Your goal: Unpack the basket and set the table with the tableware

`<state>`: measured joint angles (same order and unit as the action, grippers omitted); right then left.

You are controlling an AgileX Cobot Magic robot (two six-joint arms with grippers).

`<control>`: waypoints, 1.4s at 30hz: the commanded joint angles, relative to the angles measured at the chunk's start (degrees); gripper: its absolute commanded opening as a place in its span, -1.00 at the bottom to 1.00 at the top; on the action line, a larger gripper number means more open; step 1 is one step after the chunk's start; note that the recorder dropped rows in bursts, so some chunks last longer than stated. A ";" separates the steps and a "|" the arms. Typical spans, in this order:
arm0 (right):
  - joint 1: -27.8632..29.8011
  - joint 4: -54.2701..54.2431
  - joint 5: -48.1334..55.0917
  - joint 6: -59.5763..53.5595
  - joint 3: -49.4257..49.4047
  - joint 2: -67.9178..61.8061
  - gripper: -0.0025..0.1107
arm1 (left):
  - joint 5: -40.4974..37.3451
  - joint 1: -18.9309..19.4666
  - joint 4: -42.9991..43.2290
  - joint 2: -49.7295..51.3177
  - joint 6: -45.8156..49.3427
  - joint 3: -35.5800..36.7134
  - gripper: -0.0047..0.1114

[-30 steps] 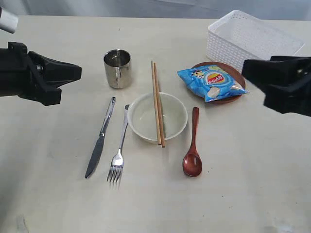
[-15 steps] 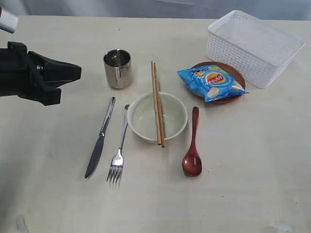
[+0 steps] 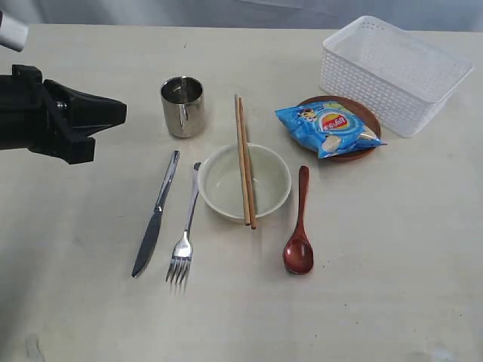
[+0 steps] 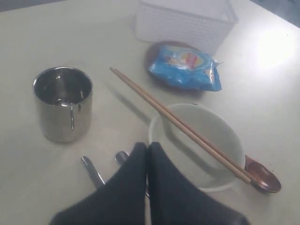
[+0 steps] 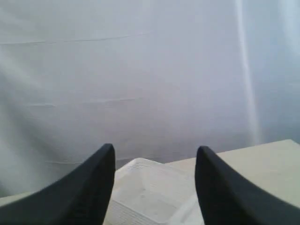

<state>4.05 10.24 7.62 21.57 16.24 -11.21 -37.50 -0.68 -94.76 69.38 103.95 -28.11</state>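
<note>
The white basket (image 3: 394,72) stands empty at the back right of the beige table (image 3: 392,249). Laid out on the table are a steel cup (image 3: 183,106), a cream bowl (image 3: 244,182) with wooden chopsticks (image 3: 244,159) across it, a knife (image 3: 155,214), a fork (image 3: 186,230), a reddish-brown spoon (image 3: 299,223) and a brown plate (image 3: 361,113). My left gripper (image 3: 121,113) hovers at the left, shut and empty, its tips (image 4: 147,146) over bare table left of the steel cup. My right gripper (image 5: 154,152) is open and empty, out of the exterior view, looking over the basket (image 5: 150,192).
A blue snack bag (image 3: 328,128) lies on the brown plate. A grey backdrop rises behind the table's far edge.
The right arm has pulled back out of the exterior view on the right. The left arm and all the tableware have stayed put.
</note>
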 commanded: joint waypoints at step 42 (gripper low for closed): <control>4.36 3.32 10.68 -10.73 -16.24 9.76 -0.06 | -0.07 0.14 0.02 0.02 0.30 0.34 -0.92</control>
<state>8.07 12.84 18.18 10.65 0.07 -1.73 -37.50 -0.68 -94.76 69.38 103.95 -28.11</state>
